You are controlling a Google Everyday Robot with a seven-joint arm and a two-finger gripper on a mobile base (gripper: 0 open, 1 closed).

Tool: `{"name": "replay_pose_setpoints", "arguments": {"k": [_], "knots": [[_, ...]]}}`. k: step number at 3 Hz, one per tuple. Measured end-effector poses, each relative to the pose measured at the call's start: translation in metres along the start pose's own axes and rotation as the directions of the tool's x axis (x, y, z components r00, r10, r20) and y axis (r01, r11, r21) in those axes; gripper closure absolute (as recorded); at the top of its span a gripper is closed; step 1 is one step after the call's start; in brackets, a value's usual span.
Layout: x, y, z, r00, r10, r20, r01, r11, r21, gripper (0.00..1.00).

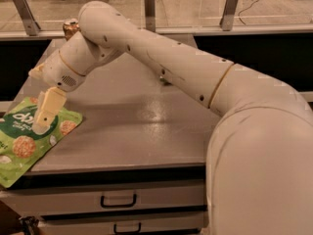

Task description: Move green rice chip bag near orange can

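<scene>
Gripper (41,104) sat over the near-left corner of the desk (146,131), fingers (49,109) spread apart with nothing between them, lower fingertip above the top part of the green chip bag (24,141). The bag lay flat, its near-left end hanging past the desk edge. Orange can (70,27) stood at the far-left corner, mostly hidden behind the arm (171,67), well apart from the bag. Bare desk surface ran between them and out to the right edge.

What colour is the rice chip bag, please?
The bag is bright green, camera view; the pincer is over its top edge.
</scene>
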State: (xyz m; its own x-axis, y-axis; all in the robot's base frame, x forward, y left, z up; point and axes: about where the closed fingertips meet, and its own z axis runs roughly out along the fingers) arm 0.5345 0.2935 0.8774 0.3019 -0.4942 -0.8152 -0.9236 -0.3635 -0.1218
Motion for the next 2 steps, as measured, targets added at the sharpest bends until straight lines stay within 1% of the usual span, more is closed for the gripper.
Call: {"name": "replay_pose_setpoints", "arguments": {"k": [1,2], "knots": [[0.008,0.014,0.016,0.999,0.000,-0.038,-0.002,0.9988,-0.049,0.00],[0.020,0.028,0.027,0.997,0.005,-0.077,-0.010,0.9970,-0.076,0.19]]}}
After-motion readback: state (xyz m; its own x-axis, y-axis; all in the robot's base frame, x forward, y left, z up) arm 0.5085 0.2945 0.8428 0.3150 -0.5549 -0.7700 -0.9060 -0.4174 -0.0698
